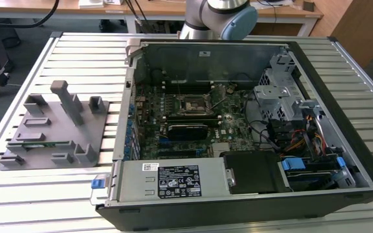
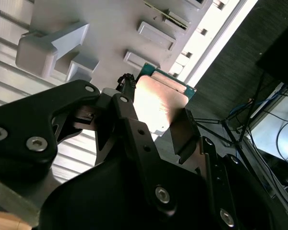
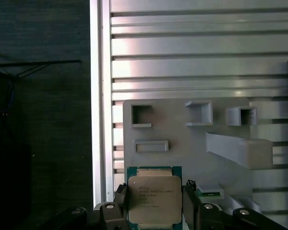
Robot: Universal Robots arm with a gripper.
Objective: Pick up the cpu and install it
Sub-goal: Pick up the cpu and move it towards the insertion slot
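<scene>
Item: cpu [image 3: 154, 201] [image 2: 161, 103], a flat square chip with a silver-grey metal top on a green board, marked face towards the first wrist camera. Held by: gripper [image 3: 155, 205] [image 2: 158, 120], its two black fingers [image 3: 122, 203] clamped on opposite edges of the chip, seen in both wrist views. Position: in the air over the grey fixture tray [image 3: 182, 153] [image 2: 101, 28] [image 1: 50, 131], above the tray edge nearest the table's rim. Tray contents: raised open pockets, a tall angled post [image 1: 66, 99] and a green memory stick [image 1: 41, 143] [image 3: 209, 193] lying in a slot. Support: slatted aluminium table [image 1: 18, 194] [image 3: 182, 48]. In the exterior view, the tray sits at nine o'clock of the open computer case [image 1: 342, 111], just beside it. Case contents: green motherboard [image 1: 186, 131] on the floor; square socket [image 1: 190, 104] with a metal rim, towards twelve o'clock of the board; silver power supply [image 1: 170, 179] at six o'clock; drive cage [image 1: 277, 97] and bundled cables [image 1: 296, 141] at three o'clock. The arm [image 1: 215, 17] stands at twelve o'clock of the case.
</scene>
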